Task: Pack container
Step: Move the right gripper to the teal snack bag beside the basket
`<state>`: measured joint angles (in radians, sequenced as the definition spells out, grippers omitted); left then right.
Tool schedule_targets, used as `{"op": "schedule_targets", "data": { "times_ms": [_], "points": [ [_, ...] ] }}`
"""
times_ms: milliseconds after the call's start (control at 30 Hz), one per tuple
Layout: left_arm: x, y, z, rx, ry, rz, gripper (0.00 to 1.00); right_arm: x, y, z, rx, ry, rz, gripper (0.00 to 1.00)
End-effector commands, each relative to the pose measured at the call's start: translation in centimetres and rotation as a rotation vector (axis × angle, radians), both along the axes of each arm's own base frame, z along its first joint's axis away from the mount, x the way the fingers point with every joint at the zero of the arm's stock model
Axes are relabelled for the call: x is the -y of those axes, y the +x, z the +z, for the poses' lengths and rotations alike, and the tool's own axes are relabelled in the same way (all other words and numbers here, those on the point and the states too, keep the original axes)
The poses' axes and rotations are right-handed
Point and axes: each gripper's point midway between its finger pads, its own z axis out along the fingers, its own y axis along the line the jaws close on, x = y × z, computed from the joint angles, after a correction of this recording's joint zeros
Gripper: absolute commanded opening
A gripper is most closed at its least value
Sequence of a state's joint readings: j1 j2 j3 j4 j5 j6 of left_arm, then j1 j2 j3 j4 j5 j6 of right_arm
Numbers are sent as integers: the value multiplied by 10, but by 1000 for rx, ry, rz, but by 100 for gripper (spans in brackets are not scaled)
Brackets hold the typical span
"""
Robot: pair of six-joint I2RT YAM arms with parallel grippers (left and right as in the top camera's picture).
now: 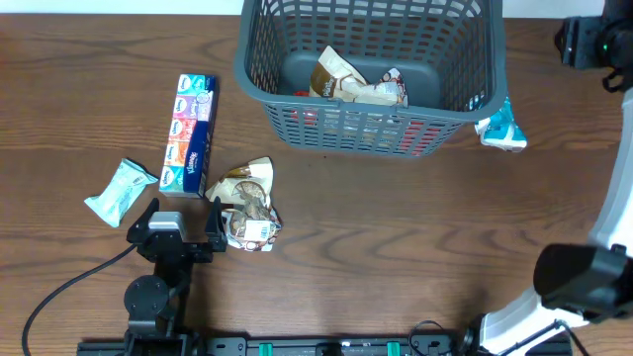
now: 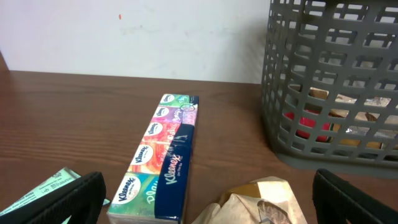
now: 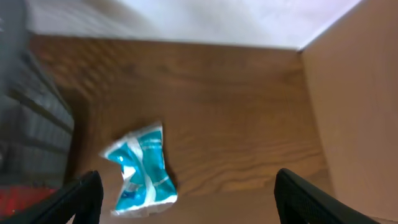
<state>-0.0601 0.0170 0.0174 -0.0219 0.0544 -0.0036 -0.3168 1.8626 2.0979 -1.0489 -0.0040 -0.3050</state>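
A large dark grey plastic container [image 1: 371, 119], a rectangular basket with slotted lattice walls and a thick rim, stands upright on a brown wooden desk [image 1: 396, 247], near the desk's far edge. Inside the container lie crumpled brown and cream foil packets [image 1: 346, 81], and a red item [image 2: 308, 127] shows through the slots of its near wall. Just beside the container's near right corner lies a small blue and white plastic packet [image 1: 501, 127], flat on the desk; whether it touches the wall cannot be told. Left of the container and apart from it lies a long flat multipack of Kleenex pocket tissues [image 1: 188, 133], many-coloured on top with a dark blue side, its length running from near to far. Further left of the container, and nearer, lies a soft mint green packet [image 1: 121, 190]. Near left of the container, closer to it than the multipack is, lies another crumpled brown and cream packet [image 1: 247, 206]. The left claw [image 1: 183, 220] sits low over the desk, well to the near left of the container. Its black fingers [image 2: 68, 199] are spread wide and hold nothing, one by the green packet and one by the crumpled packet. The right claw [image 3: 186, 186] hangs to the right of the container, above the blue and white packet. Its fingers [image 3: 311, 199] stand wide apart, gripping nothing.
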Motion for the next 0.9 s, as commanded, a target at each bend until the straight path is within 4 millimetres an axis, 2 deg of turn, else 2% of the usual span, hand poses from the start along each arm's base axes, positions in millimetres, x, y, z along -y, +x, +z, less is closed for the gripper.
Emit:
{"op": "schedule_targets", "data": {
  "times_ms": [0,167,400,600,867],
  "points": [
    [7,-2,-16,-51,-8,-41,99,-5,13,-32,-67,18,81,75],
    [7,-2,-16,-51,-8,-41,99,-3,25,-81,-162,59,86,74],
    [7,-2,-16,-51,-8,-41,99,-10,25,-143,-318,114,98,75],
    [7,-2,-16,-51,-8,-41,99,-12,23,-182,-408,148,102,77],
    [7,-2,-15,-50,-8,-41,99,-22,22,-222,-488,199,129,77]
  ]
}}
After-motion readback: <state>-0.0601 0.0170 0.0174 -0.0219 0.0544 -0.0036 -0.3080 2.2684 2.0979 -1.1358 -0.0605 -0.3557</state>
